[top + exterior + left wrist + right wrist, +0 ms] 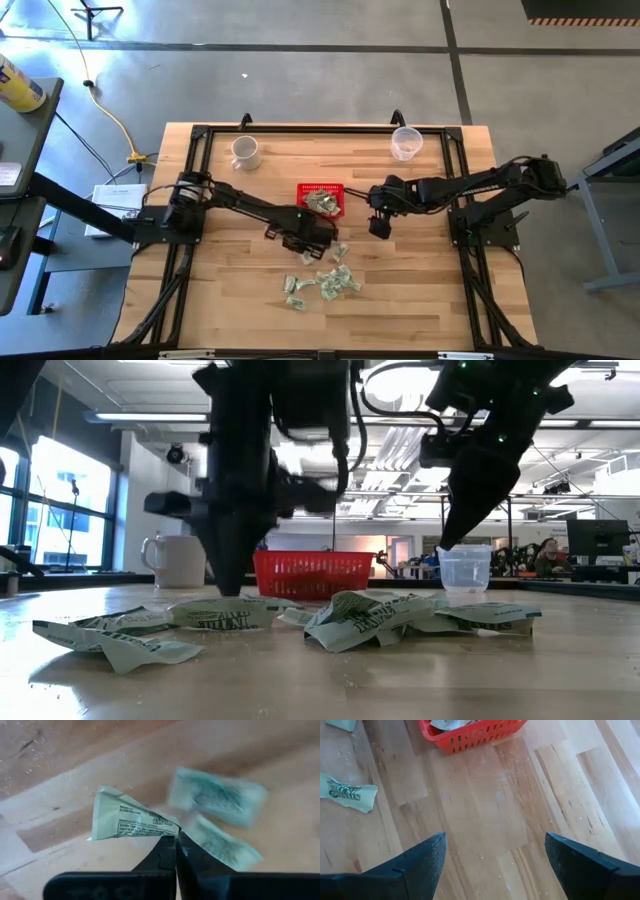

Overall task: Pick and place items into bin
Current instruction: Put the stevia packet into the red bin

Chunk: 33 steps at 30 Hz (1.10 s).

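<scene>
Just in front of the red basket (321, 199), near the middle of the table (420, 300), the left gripper (176, 840) is seen clenched on the corner of one pale green wrapper (127, 816), with further wrappers (322, 281) scattered on the wood toward the table's front edge. Several pieces already lie inside the basket. The right gripper (492, 852) is held just beside the basket's right side, its fingers spread wide and holding nothing.
</scene>
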Each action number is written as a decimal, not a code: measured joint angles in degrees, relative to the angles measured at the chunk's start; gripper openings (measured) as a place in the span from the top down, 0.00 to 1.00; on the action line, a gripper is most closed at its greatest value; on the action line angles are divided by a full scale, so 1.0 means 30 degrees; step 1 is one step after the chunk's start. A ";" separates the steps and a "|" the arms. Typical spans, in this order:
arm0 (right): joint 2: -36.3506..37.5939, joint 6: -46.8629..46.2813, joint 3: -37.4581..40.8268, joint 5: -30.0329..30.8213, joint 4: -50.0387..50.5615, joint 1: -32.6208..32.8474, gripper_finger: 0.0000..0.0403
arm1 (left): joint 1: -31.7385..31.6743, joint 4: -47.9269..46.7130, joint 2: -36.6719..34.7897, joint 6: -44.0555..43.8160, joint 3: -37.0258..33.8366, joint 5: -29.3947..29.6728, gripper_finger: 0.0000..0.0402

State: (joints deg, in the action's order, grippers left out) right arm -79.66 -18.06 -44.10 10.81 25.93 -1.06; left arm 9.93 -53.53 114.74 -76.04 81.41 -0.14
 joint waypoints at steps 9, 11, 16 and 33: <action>0.0000 0.0117 0.0000 -0.0009 -0.0022 -0.0503 0.19 | 0.0125 0.0018 -0.2493 0.0192 0.0022 0.0779 0.94; 0.0000 0.0165 0.0000 -0.0003 -0.0023 -0.0545 0.19 | -0.0172 0.0001 -0.3223 0.0288 0.0022 0.1348 0.94; 0.0000 0.0189 0.0000 -0.0004 -0.0030 -0.0561 0.19 | -0.1870 0.1082 -0.4752 0.2358 0.0032 0.2265 0.94; 0.0000 -0.0027 -0.0015 -0.0096 0.0865 -0.0226 0.19 | -0.6643 0.2591 -0.4074 0.5734 0.0036 -0.4744 0.51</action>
State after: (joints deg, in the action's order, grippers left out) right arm -79.66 -18.15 -44.14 10.52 28.53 -1.74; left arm -10.00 -45.76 102.52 -58.84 81.52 -14.37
